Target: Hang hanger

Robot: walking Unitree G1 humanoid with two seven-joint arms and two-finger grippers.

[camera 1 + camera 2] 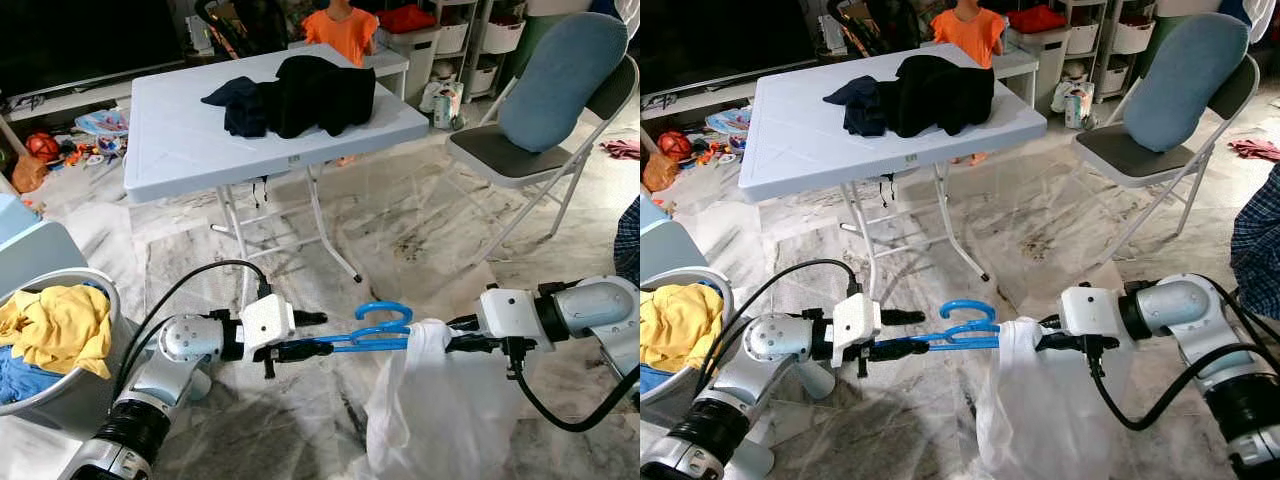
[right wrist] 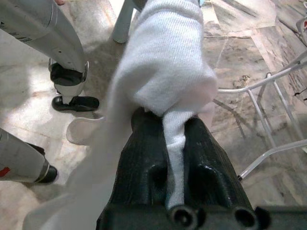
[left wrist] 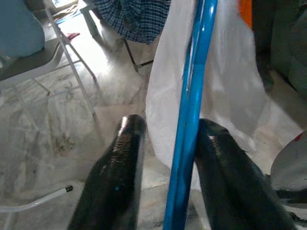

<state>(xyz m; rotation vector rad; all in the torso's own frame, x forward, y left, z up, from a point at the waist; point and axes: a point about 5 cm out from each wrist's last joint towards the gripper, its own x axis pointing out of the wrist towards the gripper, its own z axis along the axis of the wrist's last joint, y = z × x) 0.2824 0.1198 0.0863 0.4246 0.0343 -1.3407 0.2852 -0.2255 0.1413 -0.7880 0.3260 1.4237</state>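
The left claw is open around one end of the thin blue plastic hanger, held level above the marble floor. The right claw pinches the limp white cloth garment draped on it. The hanger looks light and stiff; its shoulder is the place to hold.

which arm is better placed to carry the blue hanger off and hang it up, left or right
Probably the left. The left gripper has the blue hanger between its jaws, hook toward the table. The right gripper is shut on the white garment draped over the hanger, so it holds cloth, not the hanger.
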